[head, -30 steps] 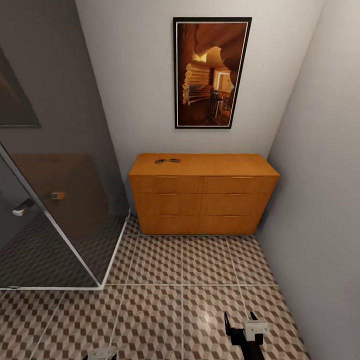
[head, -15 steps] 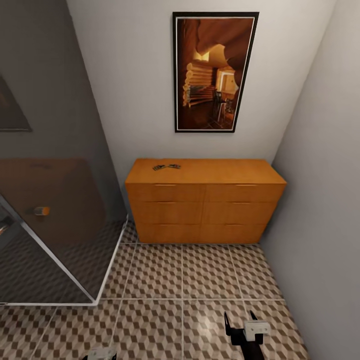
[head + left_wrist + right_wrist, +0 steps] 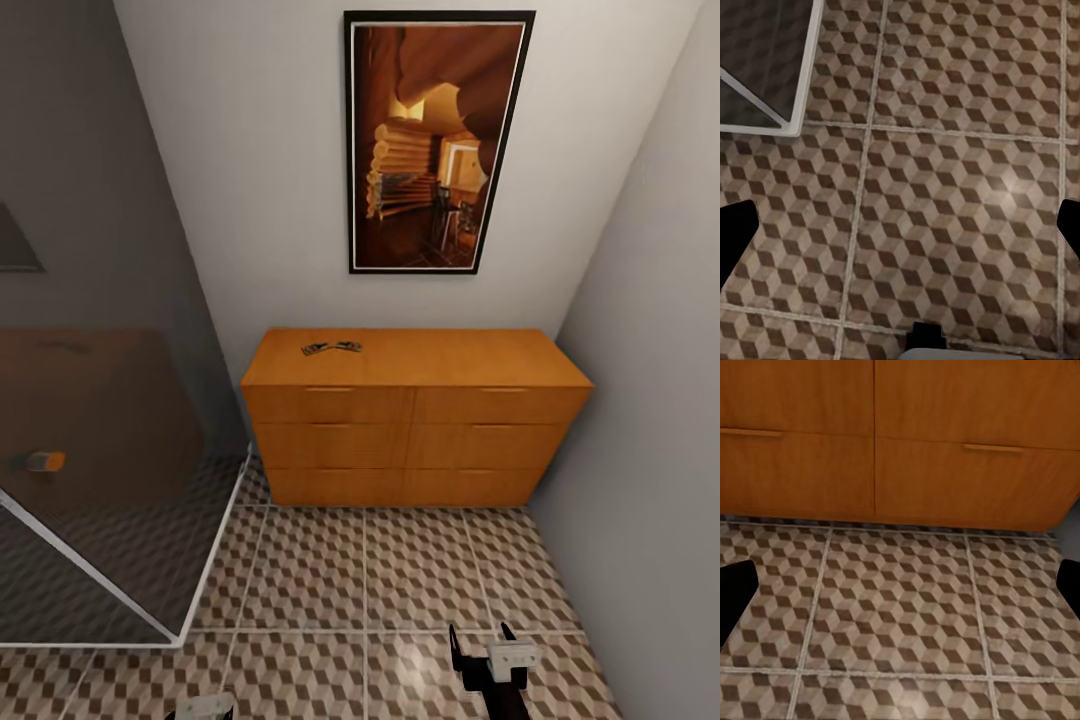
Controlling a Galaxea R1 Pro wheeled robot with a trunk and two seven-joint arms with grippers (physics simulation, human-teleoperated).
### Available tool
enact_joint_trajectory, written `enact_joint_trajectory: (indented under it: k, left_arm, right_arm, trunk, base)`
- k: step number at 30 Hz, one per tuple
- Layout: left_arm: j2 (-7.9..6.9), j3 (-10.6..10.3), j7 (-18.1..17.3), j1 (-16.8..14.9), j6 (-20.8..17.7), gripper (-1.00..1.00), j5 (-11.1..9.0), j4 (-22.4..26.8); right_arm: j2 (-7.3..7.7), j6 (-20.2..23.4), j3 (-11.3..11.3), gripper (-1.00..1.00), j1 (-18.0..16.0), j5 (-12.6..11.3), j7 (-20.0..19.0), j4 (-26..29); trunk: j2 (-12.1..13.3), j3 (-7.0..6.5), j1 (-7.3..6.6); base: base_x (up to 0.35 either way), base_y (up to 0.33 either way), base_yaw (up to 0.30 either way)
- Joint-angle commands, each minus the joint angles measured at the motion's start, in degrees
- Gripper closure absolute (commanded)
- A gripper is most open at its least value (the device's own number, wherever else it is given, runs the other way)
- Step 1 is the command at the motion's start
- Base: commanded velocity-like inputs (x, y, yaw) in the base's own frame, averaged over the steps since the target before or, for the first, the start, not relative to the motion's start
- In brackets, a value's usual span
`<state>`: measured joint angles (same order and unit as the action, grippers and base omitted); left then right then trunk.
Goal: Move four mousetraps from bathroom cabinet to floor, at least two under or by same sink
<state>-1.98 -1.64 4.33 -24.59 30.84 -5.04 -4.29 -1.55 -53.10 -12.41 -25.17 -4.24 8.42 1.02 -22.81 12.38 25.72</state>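
Orange-brown cabinet on cube-patterned bathroom floor, mousetraps on top.

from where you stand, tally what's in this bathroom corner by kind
orange-brown cabinet: 1
framed picture: 1
glass shower screen: 1
total: 5
small dark items on the cabinet top: 2
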Motion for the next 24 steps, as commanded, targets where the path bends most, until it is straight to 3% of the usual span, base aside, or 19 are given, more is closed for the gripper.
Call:
enact_joint_trajectory:
  k: [1, 20, 24]
  left_arm:
    - [0.02, -0.2, -0.1, -0.1, 0.4, -1.0, -0.5, -0.2]
    - [-0.01, -0.2, 0.0, -0.1, 0.4, -1.0, -0.5, -0.3]
    - [-0.22, -0.2, -0.1, -0.1, 0.3, -1.0, -0.8, -0.3]
  right_arm:
    - [-0.01, -0.2, -0.5, -1.0, -0.1, -0.4, 0.2, -0.1]
    - [0.05, -0.2, -0.5, -1.0, -0.1, -0.4, 0.2, -0.1]
    - [-1.25, -1.0, -0.5, -1.0, -0.1, -0.4, 0.2, -0.2]
  trunk:
    - [-0.1, 0.1, 0.06]
    - [-0.1, 0.1, 0.06]
    - [-0.1, 0.1, 0.06]
  base:
    - [0.288, 0.0, 0.0]
    - [0.263, 0.0, 0.0]
    - [0.0, 0.0, 0.0]
